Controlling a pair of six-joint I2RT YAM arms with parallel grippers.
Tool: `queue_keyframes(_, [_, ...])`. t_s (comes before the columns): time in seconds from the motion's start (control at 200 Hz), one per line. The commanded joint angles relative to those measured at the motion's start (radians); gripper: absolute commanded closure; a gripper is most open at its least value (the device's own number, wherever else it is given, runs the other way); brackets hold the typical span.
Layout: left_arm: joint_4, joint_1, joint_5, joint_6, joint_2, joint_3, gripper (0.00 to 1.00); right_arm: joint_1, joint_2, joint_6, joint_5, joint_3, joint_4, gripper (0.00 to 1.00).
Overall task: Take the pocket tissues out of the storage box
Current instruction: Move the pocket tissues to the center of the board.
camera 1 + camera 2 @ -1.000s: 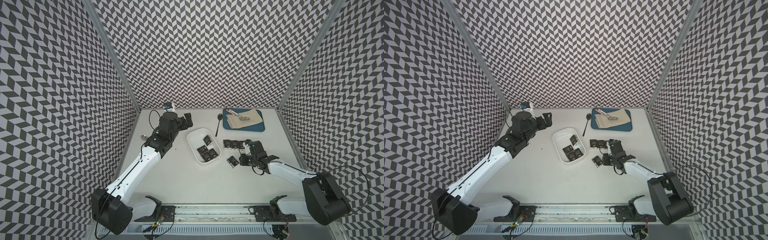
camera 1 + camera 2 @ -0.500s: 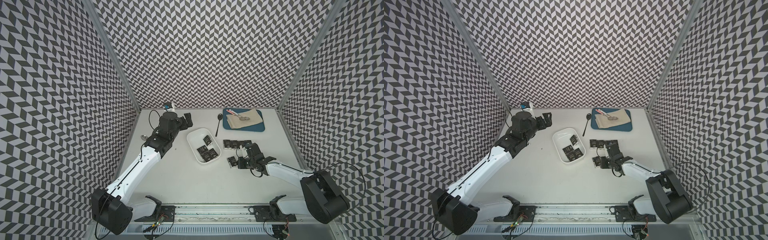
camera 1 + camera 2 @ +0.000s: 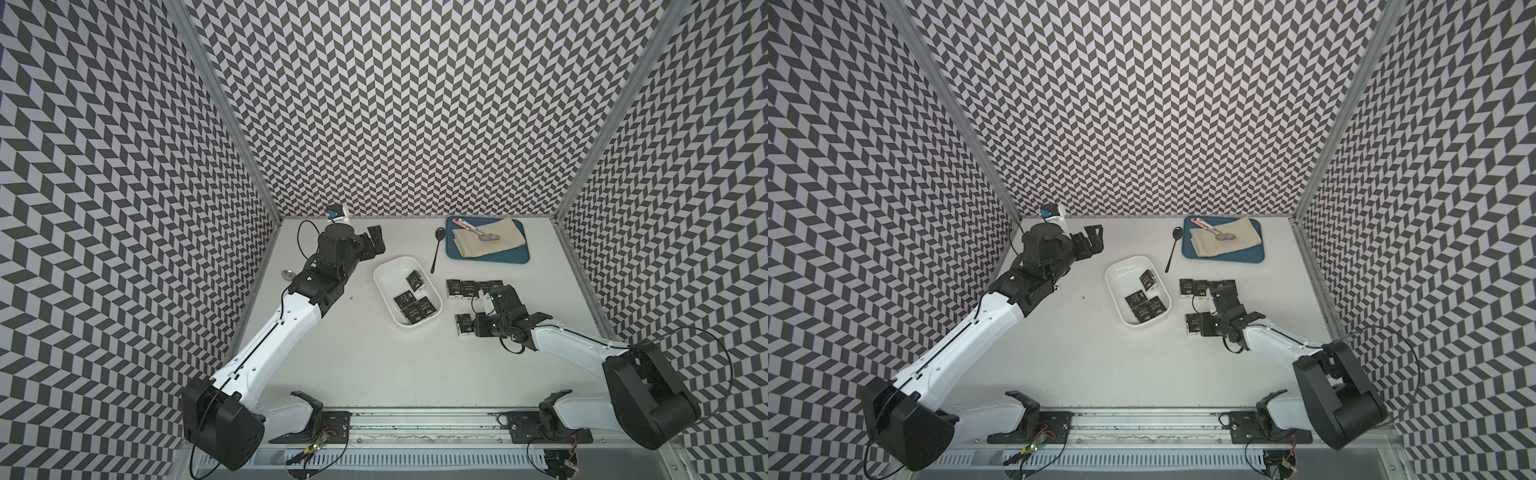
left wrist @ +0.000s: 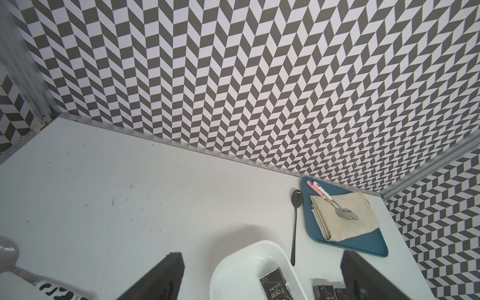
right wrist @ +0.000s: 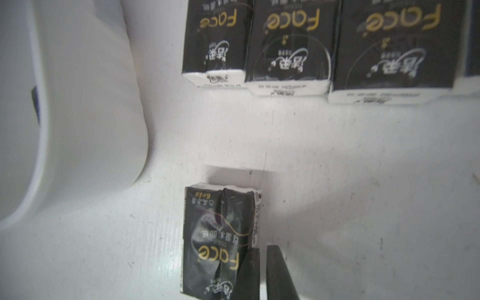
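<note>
Storage box (image 3: 394, 272) with four pocket tissues (image 3: 417, 280) inside

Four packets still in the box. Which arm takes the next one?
Right, probably. The right gripper sits low beside the storage box, next to the packets already laid out; the left gripper hangs open by its far end.

gold "face" printed on the pocket tissues (image 5: 220, 241).
</note>
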Motion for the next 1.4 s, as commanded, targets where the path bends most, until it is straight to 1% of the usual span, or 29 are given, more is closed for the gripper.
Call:
queue_keyframes(0.0, [0.014, -0.006, -0.011, 0.006, -0.020, 0.029, 0.01, 0.006, -0.040, 0.007, 0.033, 0.053, 0.003, 0.81])
queue_keyframes(0.135, [0.012, -0.006, -0.014, 0.008, -0.022, 0.029, 0.01, 0.005, -0.056, -0.004, -0.014, 0.068, 0.008, 0.73])
queue_keyframes(0.26, [0.010, -0.007, -0.019, 0.012, -0.023, 0.030, 0.01, 0.006, -0.040, -0.023, -0.063, 0.042, 0.025, 0.62])
queue_keyframes(0.446, [0.020, -0.007, -0.011, 0.005, -0.017, 0.029, 0.01, 0.017, -0.031, -0.025, -0.076, 0.007, 0.032, 0.55])
queue_keyframes(0.541, [0.025, -0.011, -0.006, 0.000, -0.010, 0.028, 0.01, 0.019, -0.019, -0.023, -0.064, -0.005, 0.032, 0.54])
queue_keyframes(0.641, [0.026, -0.016, -0.008, 0.003, -0.006, 0.031, 0.01, 0.021, 0.010, -0.021, -0.069, -0.011, 0.045, 0.55])
queue_keyframes(0.776, [0.023, -0.016, -0.018, 0.012, -0.015, 0.029, 0.01, 0.030, 0.050, -0.014, -0.076, -0.021, 0.074, 0.64])
queue_keyframes(1.001, [0.027, -0.016, -0.023, 0.013, -0.027, 0.013, 0.01, 0.050, 0.127, 0.020, -0.047, -0.024, 0.145, 0.73])
queue_keyframes(1.152, [0.025, -0.016, -0.027, 0.015, -0.029, 0.012, 0.01, 0.050, 0.166, 0.061, -0.005, -0.001, 0.189, 0.75])
queue_keyframes(1.392, [0.018, -0.015, -0.027, 0.021, -0.031, 0.014, 0.01, 0.041, 0.238, 0.083, 0.022, 0.057, 0.215, 0.75])
